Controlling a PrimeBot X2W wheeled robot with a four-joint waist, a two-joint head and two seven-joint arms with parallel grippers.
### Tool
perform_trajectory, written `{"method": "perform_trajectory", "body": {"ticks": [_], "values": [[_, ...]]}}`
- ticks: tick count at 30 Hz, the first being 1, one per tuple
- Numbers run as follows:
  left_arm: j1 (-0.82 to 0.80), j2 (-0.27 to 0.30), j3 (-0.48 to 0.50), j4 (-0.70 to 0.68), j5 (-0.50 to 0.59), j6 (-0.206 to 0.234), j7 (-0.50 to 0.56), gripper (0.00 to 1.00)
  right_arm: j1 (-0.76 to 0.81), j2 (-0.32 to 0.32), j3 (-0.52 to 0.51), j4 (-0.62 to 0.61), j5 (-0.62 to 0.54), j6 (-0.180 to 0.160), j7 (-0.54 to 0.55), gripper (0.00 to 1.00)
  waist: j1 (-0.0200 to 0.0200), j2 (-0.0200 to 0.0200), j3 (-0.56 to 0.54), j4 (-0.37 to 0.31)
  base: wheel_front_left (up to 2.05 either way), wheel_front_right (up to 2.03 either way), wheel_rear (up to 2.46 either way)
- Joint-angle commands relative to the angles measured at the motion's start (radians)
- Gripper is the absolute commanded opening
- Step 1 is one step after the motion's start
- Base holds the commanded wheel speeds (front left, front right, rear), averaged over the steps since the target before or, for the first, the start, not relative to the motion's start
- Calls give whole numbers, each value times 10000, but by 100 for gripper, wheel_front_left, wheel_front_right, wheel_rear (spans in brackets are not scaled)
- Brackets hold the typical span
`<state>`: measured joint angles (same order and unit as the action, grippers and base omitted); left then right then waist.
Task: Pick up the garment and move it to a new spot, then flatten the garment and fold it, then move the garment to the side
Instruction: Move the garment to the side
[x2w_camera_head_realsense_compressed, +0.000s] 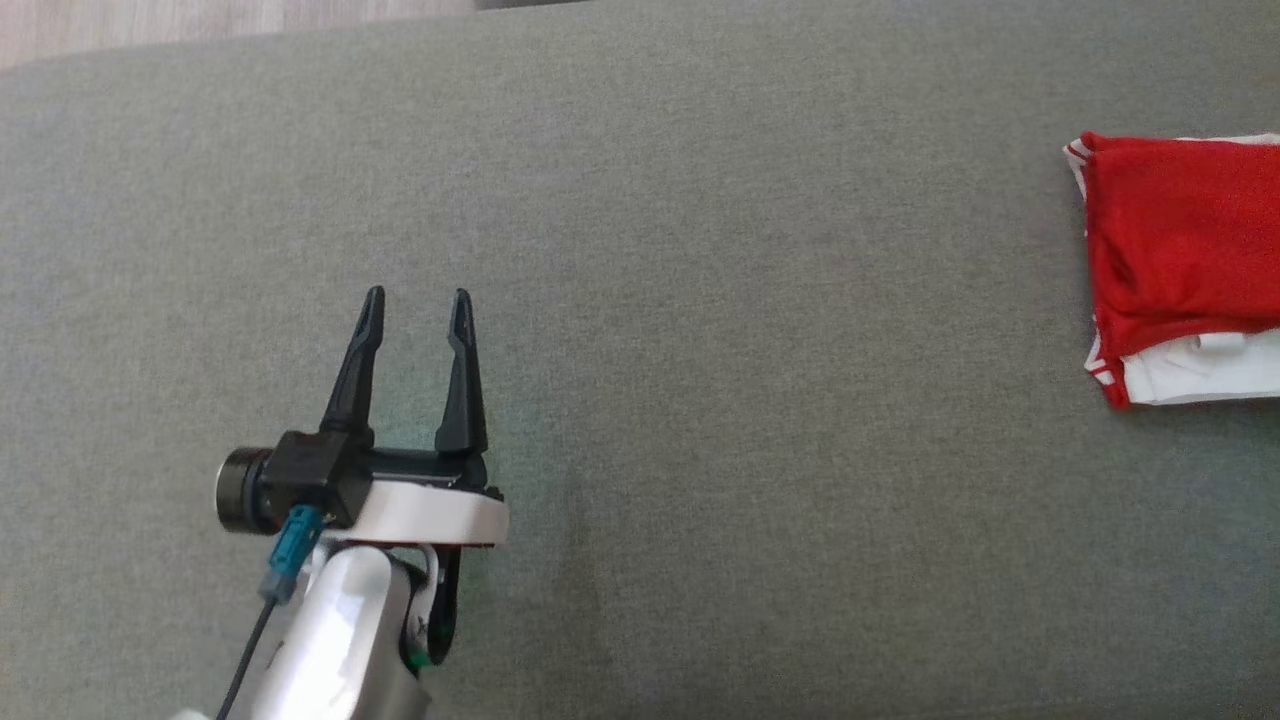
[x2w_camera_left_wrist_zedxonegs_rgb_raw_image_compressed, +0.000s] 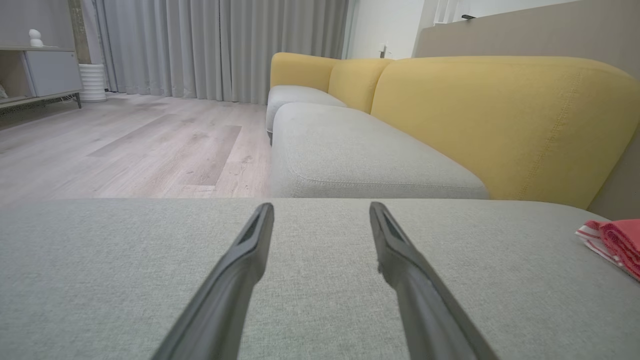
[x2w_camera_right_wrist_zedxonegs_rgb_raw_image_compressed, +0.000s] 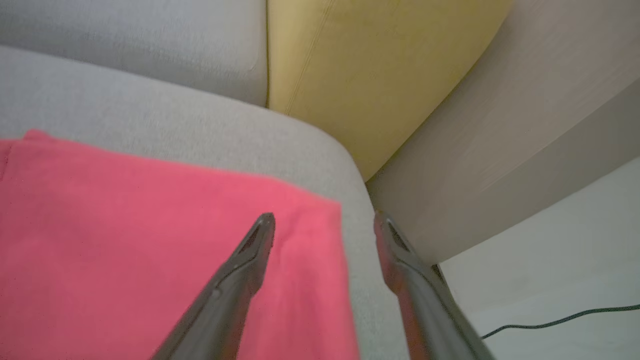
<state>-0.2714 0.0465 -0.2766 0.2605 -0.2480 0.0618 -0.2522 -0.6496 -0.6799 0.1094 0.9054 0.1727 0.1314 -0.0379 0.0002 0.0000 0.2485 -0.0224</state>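
My left end effector (x2w_camera_head_realsense_compressed: 417, 296), fingers apart above the grey cushion (x2w_camera_head_realsense_compressed: 700, 300), my right end effector (x2w_camera_right_wrist_zedxonegs_rgb_raw_image_compressed: 325, 218) spread open over the edge of the folded red garment (x2w_camera_head_realsense_compressed: 1180, 240), gripping nothing

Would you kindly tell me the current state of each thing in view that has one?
Red and white garment: folded, lying on the grey sofa cushion, not gripped.
Left tool: open, empty, over bare cushion.
Right tool: open, empty, over the garment's edge.
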Motion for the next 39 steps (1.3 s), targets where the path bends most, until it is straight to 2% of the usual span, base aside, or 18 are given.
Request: {"method": "perform_trajectory", "body": {"ticks": [1, 5, 11, 19, 25, 30, 35, 39], "values": [[-331, 37, 391, -299, -6, 53, -95, 100, -253, -113, -229, -228, -264, -7, -259, 100, -2, 0, -116, -42, 0, 0, 0], [-279, 37, 450, -305, 27, 44, -95, 100, -489, 469, -776, -532, -681, -7, -608, 100, -2, 0, -366, -122, 0, 0, 0], [-50, 37, 601, -469, -119, 72, -95, 100, -307, 2186, -1412, -2049, -933, -7, -1216, 100, -2, 0, -1126, -259, 0, 0, 0], [514, 37, 750, -849, -250, 182, -95, 100, 1029, 4412, -1568, -4621, -575, -7, -1341, 100, -2, 0, -2119, -269, 0, 0, 0], [1017, 37, 793, -1038, -210, 114, -95, 100, 2547, 5750, -1934, -5841, -365, -7, -1456, 100, -2, 0, -2518, -212, 0, 0, 0], [1411, 37, 778, -939, -234, 107, -95, 100, 4122, 6235, -2129, -6400, -15, -7, -1763, 100, -2, 0, -2677, -134, 0, 0, 0], [1755, 37, 911, -750, -496, 171, -95, 100, 5363, 6290, -1852, -6444, 508, -7, -2044, 100, -2, 0, -2763, -127, 0, 0, 0], [1953, 37, 1062, -762, -567, 192, -95, 100, 5662, 6293, -1746, -6422, 840, -7, -2161, 100, -2, 0, -2768, -150, 0, 0, 0]]}}
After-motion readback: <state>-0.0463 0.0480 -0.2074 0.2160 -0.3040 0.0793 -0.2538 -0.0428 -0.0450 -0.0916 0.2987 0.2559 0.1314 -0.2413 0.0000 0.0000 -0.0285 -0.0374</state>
